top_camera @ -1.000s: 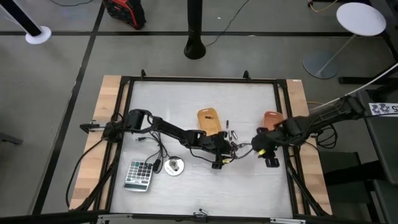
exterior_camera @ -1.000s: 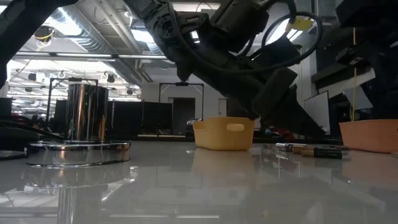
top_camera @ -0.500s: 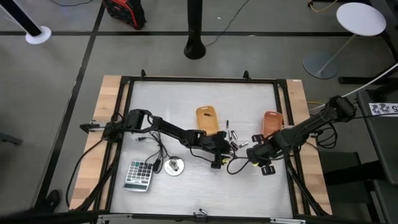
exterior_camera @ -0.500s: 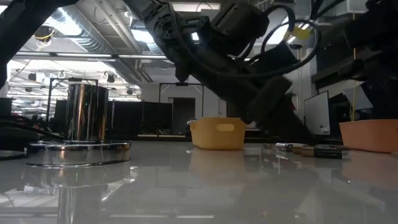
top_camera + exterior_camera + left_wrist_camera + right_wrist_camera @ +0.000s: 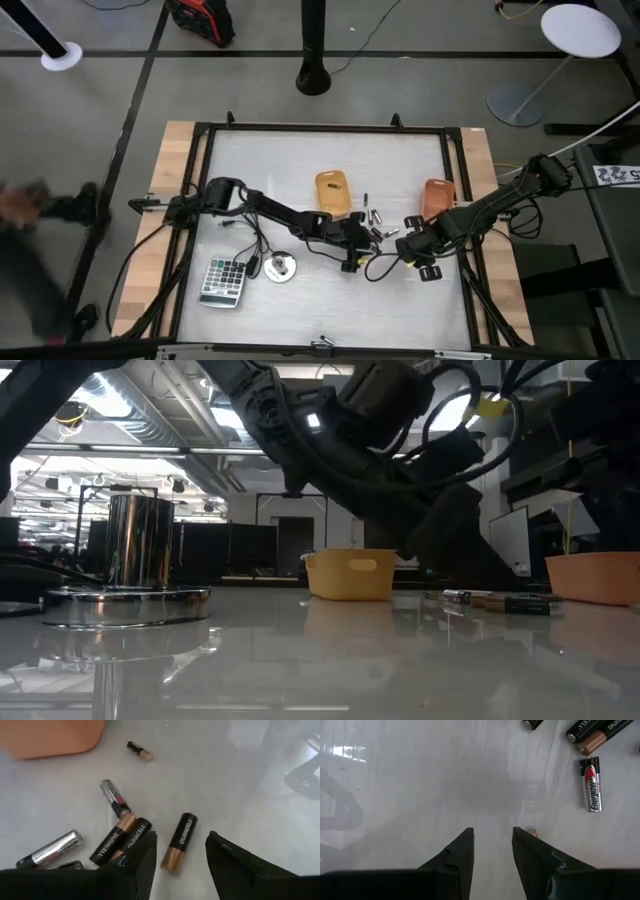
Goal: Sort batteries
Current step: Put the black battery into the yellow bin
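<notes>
Right gripper [image 5: 408,249] has come down right of bench centre, fingers spread, low over bare tabletop. Left gripper [image 5: 176,854], fingers spread, straddles one black-and-copper battery [image 5: 180,841] in the batteries [image 5: 373,226] mid-bench beside yellow bin [image 5: 333,190].

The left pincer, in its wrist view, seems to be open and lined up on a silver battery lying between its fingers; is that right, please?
Not quite: the left wrist view shows the open left pincer lined up on a black-and-copper battery; the silver battery lies off to one side.
</notes>
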`<move>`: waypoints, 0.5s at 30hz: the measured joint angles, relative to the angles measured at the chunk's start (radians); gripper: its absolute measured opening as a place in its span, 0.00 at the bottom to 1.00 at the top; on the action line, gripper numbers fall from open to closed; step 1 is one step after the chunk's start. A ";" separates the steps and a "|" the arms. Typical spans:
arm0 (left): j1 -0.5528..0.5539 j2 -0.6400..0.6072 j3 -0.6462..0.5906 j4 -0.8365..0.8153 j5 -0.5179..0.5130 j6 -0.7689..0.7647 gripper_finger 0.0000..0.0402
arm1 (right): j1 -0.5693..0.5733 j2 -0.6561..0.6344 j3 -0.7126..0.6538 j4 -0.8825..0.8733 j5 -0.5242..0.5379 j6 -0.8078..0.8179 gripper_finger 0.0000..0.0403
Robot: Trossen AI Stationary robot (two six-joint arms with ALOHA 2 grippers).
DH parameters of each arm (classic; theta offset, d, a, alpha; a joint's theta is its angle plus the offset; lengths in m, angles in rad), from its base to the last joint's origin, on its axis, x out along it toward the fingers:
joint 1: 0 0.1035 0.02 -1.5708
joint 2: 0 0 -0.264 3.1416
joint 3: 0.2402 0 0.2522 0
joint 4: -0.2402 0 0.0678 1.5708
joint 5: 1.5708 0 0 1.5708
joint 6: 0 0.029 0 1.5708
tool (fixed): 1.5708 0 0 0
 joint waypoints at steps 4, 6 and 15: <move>0.004 0.020 0.000 -0.009 0.002 -0.025 0.40 | 0.000 0.000 0.000 0.006 0.000 0.000 0.32; 0.004 0.024 0.000 -0.014 0.003 -0.030 0.40 | 0.000 -0.001 0.000 0.007 0.000 0.000 0.32; 0.003 0.032 0.001 -0.013 0.004 -0.086 0.29 | 0.000 0.000 0.000 0.003 0.066 -0.001 0.32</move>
